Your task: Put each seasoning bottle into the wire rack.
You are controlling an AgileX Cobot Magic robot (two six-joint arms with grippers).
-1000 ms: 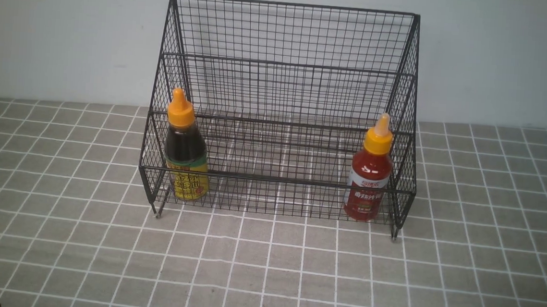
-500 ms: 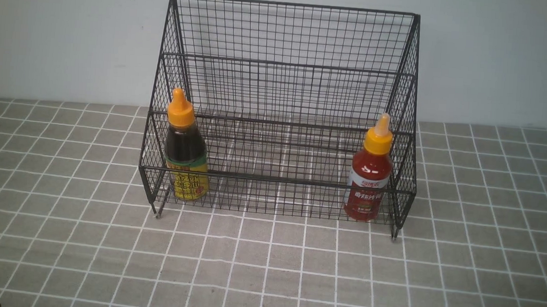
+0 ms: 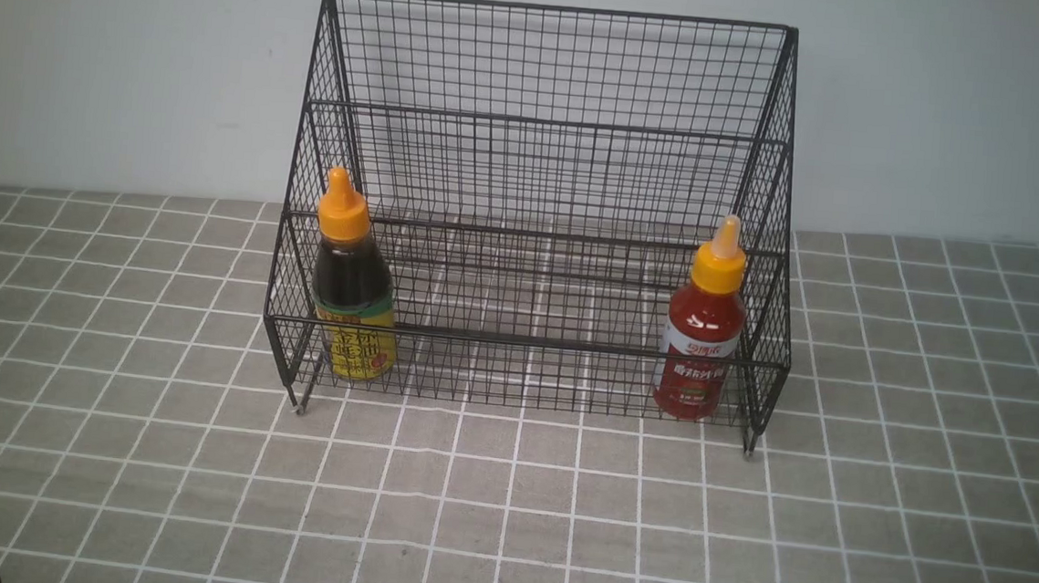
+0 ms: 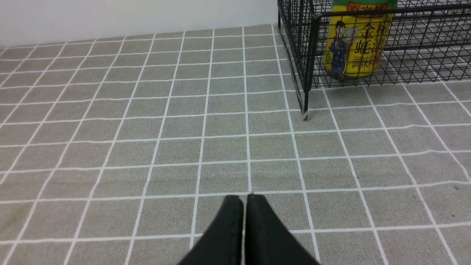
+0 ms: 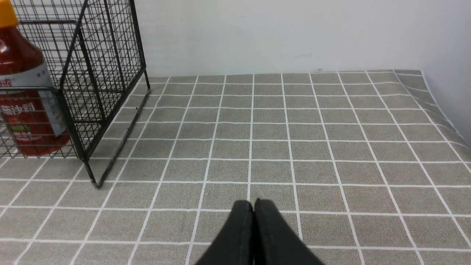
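Black fingertips come nearest: the left gripper (image 4: 244,200) and the right gripper (image 5: 254,206) each hover low over the grey checked tablecloth (image 3: 504,510) with their fingers pressed together, gripping nothing, well back from the load. Farther off stands the wire rack (image 3: 540,192). On its lower tier the dark brown bottle (image 3: 351,289) stands upright at the left end and the red bottle (image 3: 702,332) upright at the right end, both behind the front rail. Across the last second nothing shifts: bottles, rack and cloth match the earlier front views. By my reading both bottles are placed and the task looks complete.
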